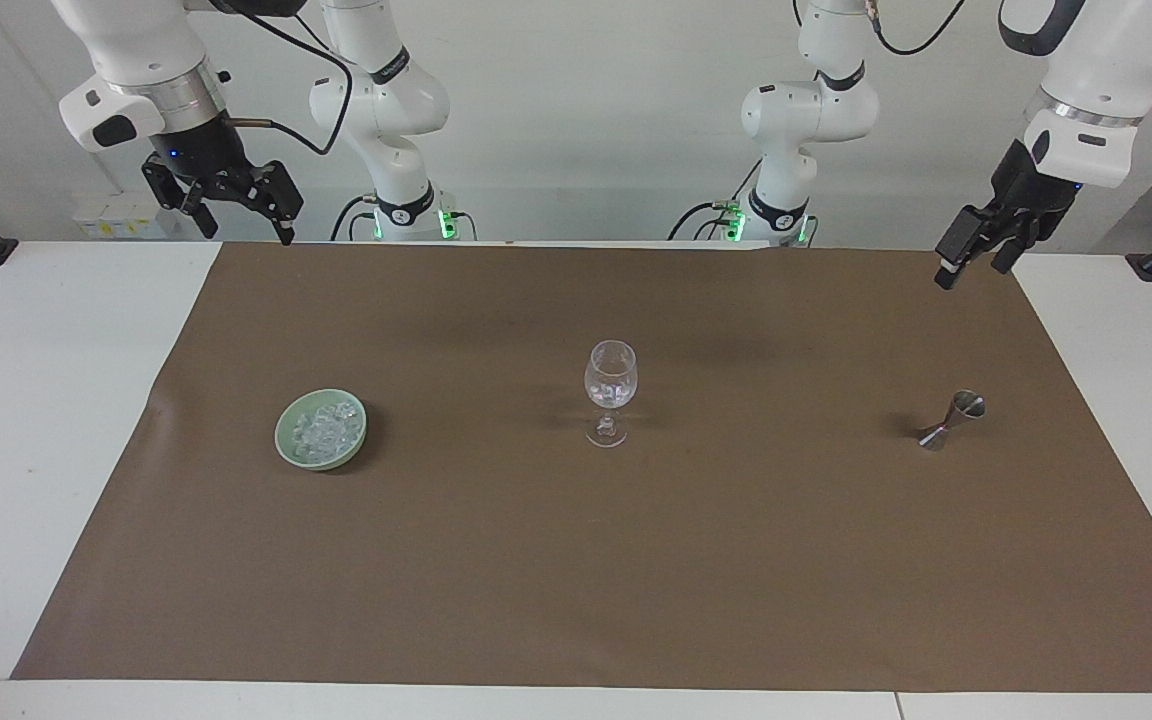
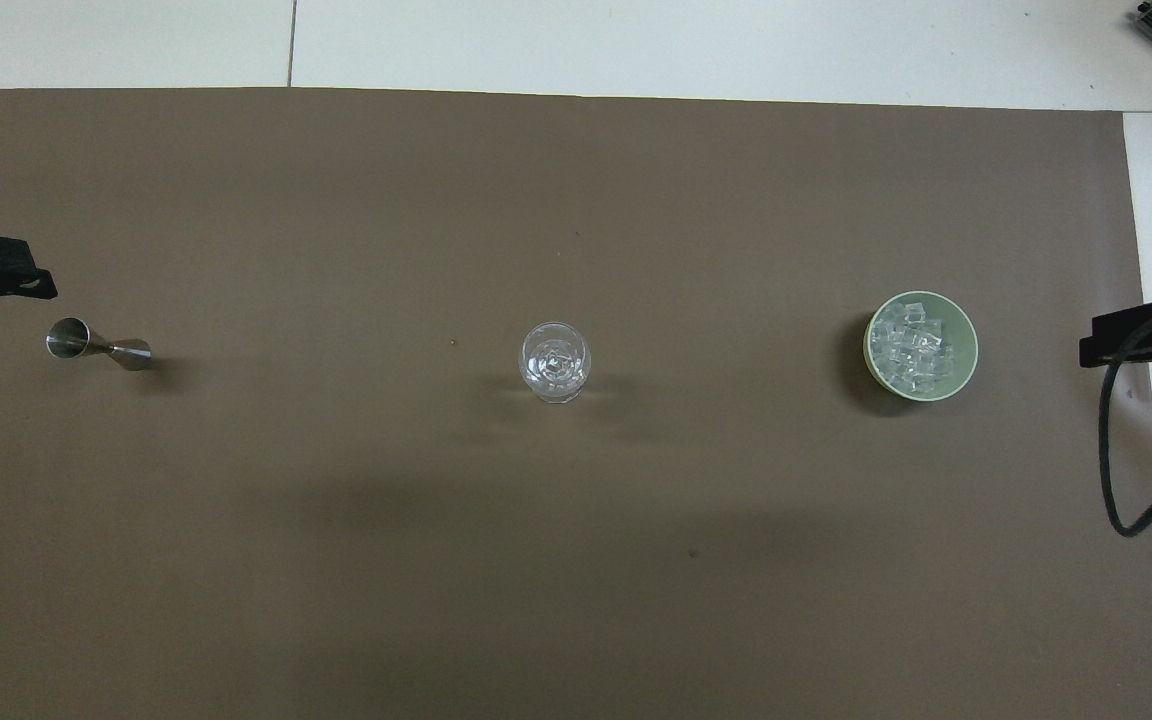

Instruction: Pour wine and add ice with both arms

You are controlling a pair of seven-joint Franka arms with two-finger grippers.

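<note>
Ice (image 1: 322, 432) heaped in green bowl (image 1: 286, 445), nine o'clock of glass (image 1: 611, 385). Left claw (image 1: 969, 258) and right claw (image 1: 236, 215) raised, released, empty.

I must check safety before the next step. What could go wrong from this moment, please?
1. The wine glass stands tall on a thin stem in the middle of the mat; a side bump from an arm could tip it.
2. The ice chunks are small and glassy, piled in the green bowl; the open right hand may pinch one badly and drop it.
3. The metal jigger is narrow-waisted; the open left hand could knock it over.
</note>
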